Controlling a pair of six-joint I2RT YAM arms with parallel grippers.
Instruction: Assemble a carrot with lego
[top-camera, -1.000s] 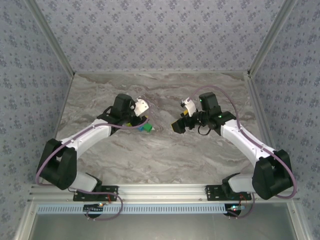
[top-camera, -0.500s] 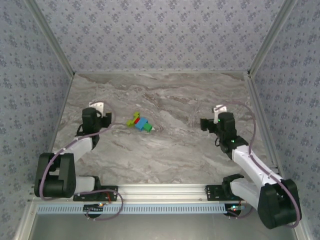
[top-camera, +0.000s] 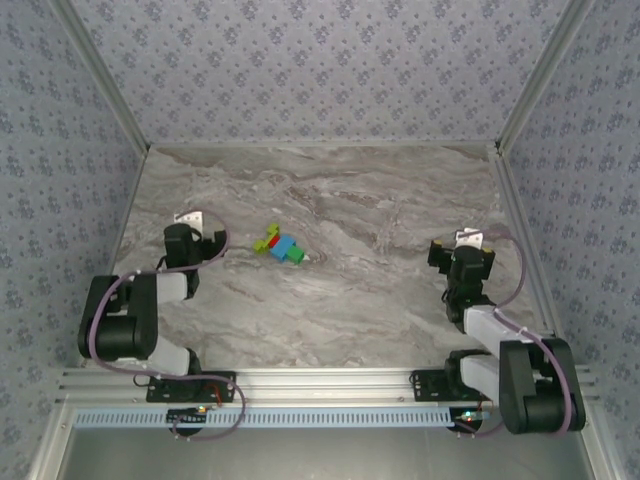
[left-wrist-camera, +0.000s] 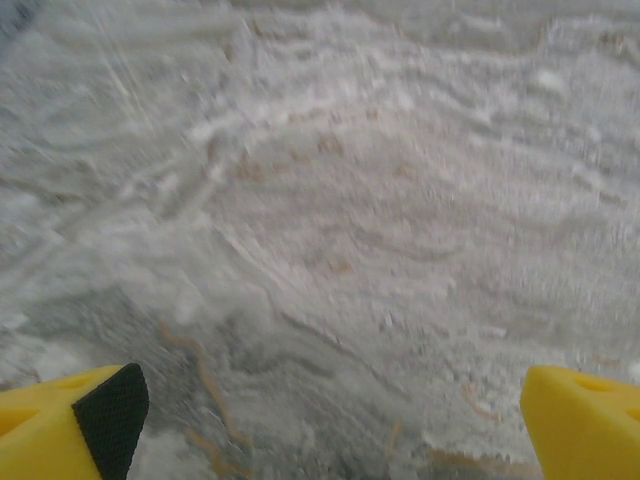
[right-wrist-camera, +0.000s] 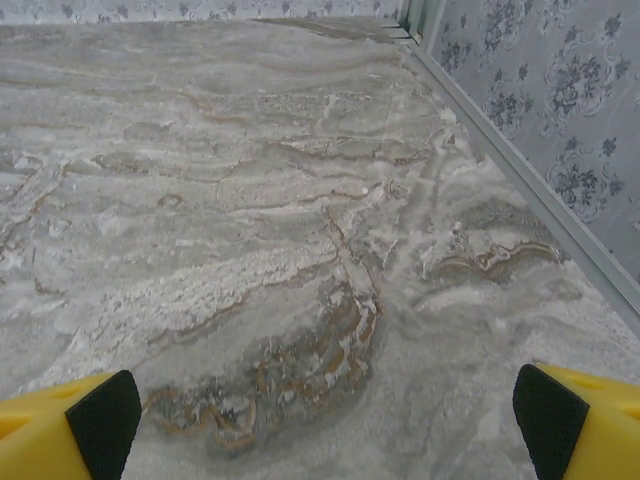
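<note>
On the marble worktop (top-camera: 360, 300), a little left of centre, the carrot (top-camera: 281, 245) lies flat by itself: lime-green, red, blue and darker green bricks joined into one short figure, angled across the stone. My two arms are folded back toward their bases on either side of it. My left end effector (left-wrist-camera: 330, 425) is released, its yellow fingers (left-wrist-camera: 60, 425) spread to the far edges of the wrist view with bare grey marble between them. My right end effector (right-wrist-camera: 325, 420) is released too, its black pads (right-wrist-camera: 100, 415) wide apart over brown-veined stone, near the right-hand patterned wall (right-wrist-camera: 540, 110). The carrot sits well apart from both, nearer my left side than my right.
</note>
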